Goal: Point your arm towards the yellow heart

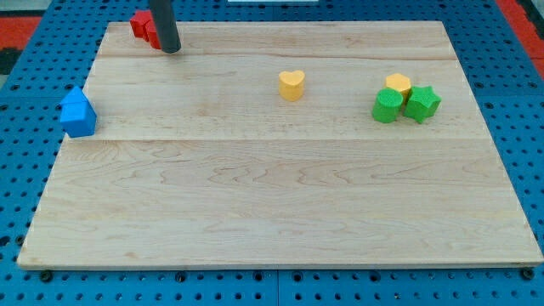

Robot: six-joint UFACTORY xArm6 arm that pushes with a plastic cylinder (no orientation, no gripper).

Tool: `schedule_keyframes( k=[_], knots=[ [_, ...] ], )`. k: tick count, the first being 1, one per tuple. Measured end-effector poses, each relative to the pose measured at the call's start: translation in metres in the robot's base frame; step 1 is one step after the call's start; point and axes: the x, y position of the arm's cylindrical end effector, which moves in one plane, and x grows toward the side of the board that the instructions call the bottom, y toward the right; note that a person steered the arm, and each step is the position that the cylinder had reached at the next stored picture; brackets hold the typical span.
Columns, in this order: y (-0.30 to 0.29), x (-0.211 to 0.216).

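The yellow heart (291,85) lies on the wooden board (272,204), a little right of centre in the upper part of the view. My tip (171,49) is at the view's top left, well to the left of the heart and slightly above it. The rod stands right next to a red block (143,25), which it partly hides.
A blue block (78,113) sits at the board's left edge. At the right, a yellow block (398,83) touches two green blocks (388,106) (422,104). A blue pegboard (25,170) surrounds the board.
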Motion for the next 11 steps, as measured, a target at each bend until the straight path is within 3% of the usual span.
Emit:
schedule_keyframes(
  k=[3, 5, 7, 11],
  knots=[
    [0.041, 0.007],
    [0.075, 0.044],
    [0.152, 0.045],
    [0.143, 0.045]
  ],
)
